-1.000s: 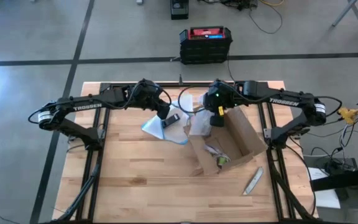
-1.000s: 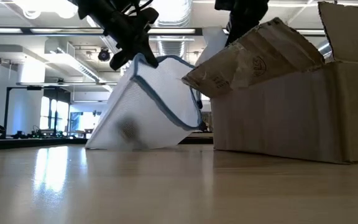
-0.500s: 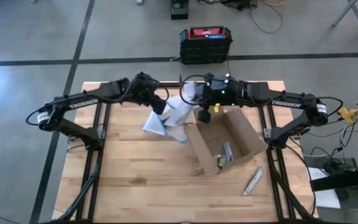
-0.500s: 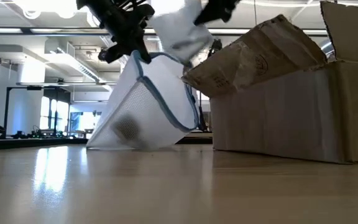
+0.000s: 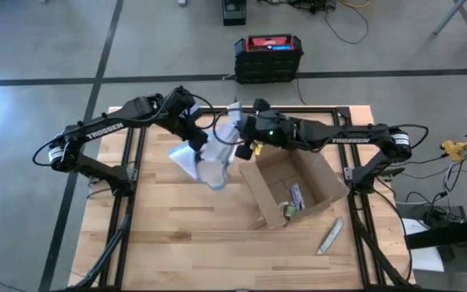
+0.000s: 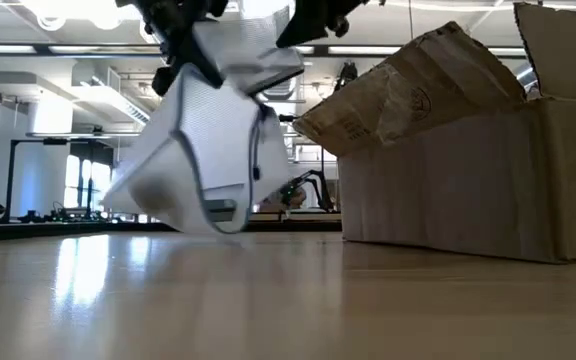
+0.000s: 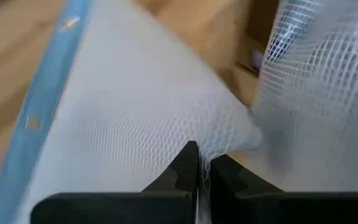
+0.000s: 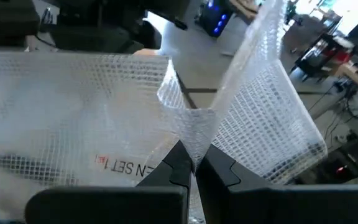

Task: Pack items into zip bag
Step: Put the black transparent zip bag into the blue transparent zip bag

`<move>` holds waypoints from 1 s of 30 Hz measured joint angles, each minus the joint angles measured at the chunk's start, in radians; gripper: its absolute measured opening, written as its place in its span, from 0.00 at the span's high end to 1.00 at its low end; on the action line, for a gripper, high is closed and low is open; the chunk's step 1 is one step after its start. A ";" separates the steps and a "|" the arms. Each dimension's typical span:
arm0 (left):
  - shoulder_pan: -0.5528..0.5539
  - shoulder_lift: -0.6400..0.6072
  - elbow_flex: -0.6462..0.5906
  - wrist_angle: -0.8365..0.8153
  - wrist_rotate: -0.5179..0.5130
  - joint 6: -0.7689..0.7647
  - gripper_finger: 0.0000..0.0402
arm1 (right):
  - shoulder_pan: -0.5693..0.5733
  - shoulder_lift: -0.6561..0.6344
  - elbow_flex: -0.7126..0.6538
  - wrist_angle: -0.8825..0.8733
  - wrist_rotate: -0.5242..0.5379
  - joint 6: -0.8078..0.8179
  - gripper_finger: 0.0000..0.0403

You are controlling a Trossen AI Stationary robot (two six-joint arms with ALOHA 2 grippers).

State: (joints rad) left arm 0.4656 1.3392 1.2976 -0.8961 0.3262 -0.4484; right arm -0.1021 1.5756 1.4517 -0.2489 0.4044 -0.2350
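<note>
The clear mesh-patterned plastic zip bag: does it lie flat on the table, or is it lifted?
Lifted. The clear mesh-patterned zip bag hangs tilted from both grippers, left and right, pinching it.

2 dark arms with white TROSSEN lettering on the links, black cables, and black 2-finger grippers.

floor (image 5: 39,40): grey concrete, dark tape lines
ceiling (image 6: 58,60): bright strip lights, exposed ducts
windows (image 6: 78,180): daylight beyond
</note>
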 joint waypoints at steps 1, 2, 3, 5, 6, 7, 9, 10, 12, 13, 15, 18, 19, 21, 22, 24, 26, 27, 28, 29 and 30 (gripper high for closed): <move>0.000 0.000 -0.002 -0.023 -0.002 -0.004 1.00 | 0.006 0.009 0.000 0.000 0.004 0.017 1.00; 0.002 0.000 -0.004 -0.042 -0.014 -0.009 1.00 | 0.014 0.018 0.000 0.001 0.006 0.037 1.00; 0.004 0.000 -0.004 -0.052 -0.036 -0.014 1.00 | 0.023 0.025 0.000 -0.001 0.009 0.050 1.00; 0.013 0.000 -0.005 -0.065 -0.075 -0.032 1.00 | 0.042 0.036 0.000 0.000 0.028 0.061 1.00; 0.021 0.000 -0.008 -0.066 -0.086 -0.038 1.00 | 0.053 0.042 0.000 0.003 0.036 0.062 1.00; 0.029 0.000 -0.010 -0.066 -0.097 -0.043 1.00 | 0.062 0.044 0.000 0.022 0.036 0.061 1.00; 0.050 0.000 -0.013 -0.063 -0.111 -0.047 1.00 | 0.077 0.044 0.000 0.059 -0.018 0.064 1.00; 0.061 0.002 -0.015 -0.064 -0.120 -0.050 1.00 | 0.079 0.043 0.000 0.093 -0.067 0.080 1.00; 0.087 0.010 -0.015 -0.063 -0.124 -0.050 1.00 | 0.080 0.043 0.000 0.157 -0.195 0.135 1.00; 0.098 0.016 -0.016 -0.064 -0.125 -0.045 1.00 | 0.076 0.043 0.000 0.178 -0.259 0.162 1.00; 0.110 0.026 -0.016 -0.063 -0.116 -0.034 1.00 | 0.069 0.058 0.001 0.203 -0.342 0.200 1.00; 0.113 0.034 -0.016 -0.060 -0.067 -0.002 1.00 | 0.058 0.092 0.000 0.199 -0.450 0.229 1.00; 0.112 0.035 -0.016 -0.056 -0.052 0.005 1.00 | 0.054 0.104 0.000 0.203 -0.498 0.247 1.00; 0.112 0.037 -0.016 -0.056 -0.024 0.017 1.00 | 0.040 0.135 -0.001 0.237 -0.611 0.292 1.00; 0.112 0.037 -0.016 -0.051 -0.021 0.021 1.00 | 0.032 0.150 -0.001 0.259 -0.671 0.319 1.00; 0.114 0.037 -0.016 -0.040 -0.020 0.021 1.00 | 0.015 0.188 0.000 0.312 -0.765 0.380 1.00; 0.116 0.037 -0.016 -0.027 -0.020 0.020 1.00 | 0.003 0.227 0.000 0.354 -0.808 0.426 1.00; 0.117 0.037 -0.016 -0.023 -0.020 0.018 1.00 | 0.001 0.244 0.000 0.359 -0.804 0.435 1.00; 0.117 0.037 -0.016 -0.021 -0.016 0.016 1.00 | 0.000 0.256 -0.001 0.354 -0.781 0.437 1.00; 0.117 0.036 -0.016 -0.023 -0.005 0.015 1.00 | 0.001 0.264 -0.001 0.352 -0.745 0.439 1.00; 0.116 0.036 -0.016 -0.022 0.012 0.016 1.00 | 0.002 0.269 -0.001 0.346 -0.707 0.445 1.00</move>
State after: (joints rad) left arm 0.5812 1.3754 1.2819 -0.9180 0.3379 -0.4320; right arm -0.0998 1.8451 1.4506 0.0967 -0.3026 0.2103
